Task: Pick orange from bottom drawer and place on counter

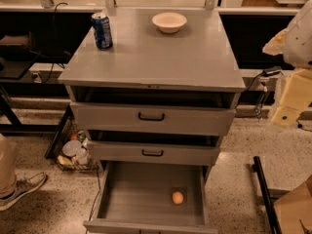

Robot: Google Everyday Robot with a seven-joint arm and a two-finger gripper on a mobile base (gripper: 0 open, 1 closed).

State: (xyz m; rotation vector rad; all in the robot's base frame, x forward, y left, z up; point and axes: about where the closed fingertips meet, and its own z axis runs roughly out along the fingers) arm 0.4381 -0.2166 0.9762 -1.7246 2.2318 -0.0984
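Orange [177,197] in open bottom drawer [139,194]; fingers [286,112] right of counter [156,55], open and empty

The gripper [285,115] sits way over at the right edge, beside the upper drawers [151,118], and its arm [302,38] gets chopped off by the frame. The bottom drawer [141,189] has its front lip running off the bottom edge. Both upper drawers are just dark gaps inside, so no idea what's in them. There's a shoe [22,189] at the left with its leg cut off. The label on the can [102,30] is too blurry to read.
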